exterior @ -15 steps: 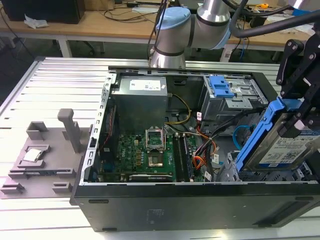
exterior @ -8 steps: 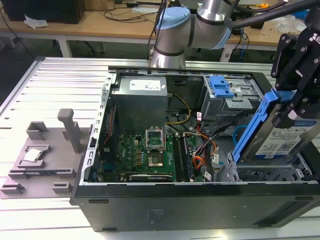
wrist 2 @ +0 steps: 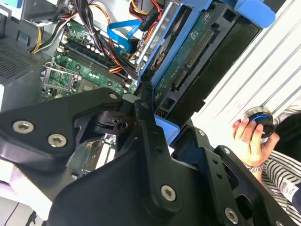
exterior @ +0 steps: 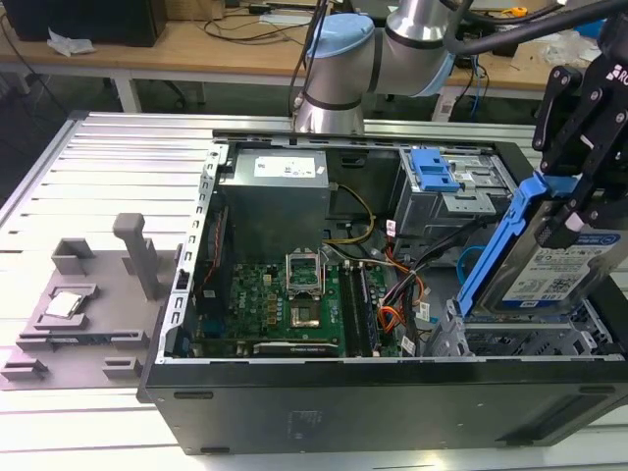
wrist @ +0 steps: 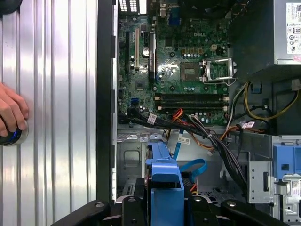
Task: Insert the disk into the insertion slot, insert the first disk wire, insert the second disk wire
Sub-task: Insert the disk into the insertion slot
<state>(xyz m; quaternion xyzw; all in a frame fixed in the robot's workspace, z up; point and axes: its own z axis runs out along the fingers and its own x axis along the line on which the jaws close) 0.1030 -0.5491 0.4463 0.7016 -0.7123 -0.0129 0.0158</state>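
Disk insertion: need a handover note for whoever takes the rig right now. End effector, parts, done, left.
End effector: shut on the disk, gripping its blue carrier; the disk is held tilted.
Disk: above the insertion slot, at the exterior view's right end of the open case; not seated in a bay.
Wires: a blue cable lies loose in the case near the slot; none seen attached to the disk.
Person's hand rests on a round control outside the case.
Done: disk picked up and at the slot.
Left: seating the disk, both wires.
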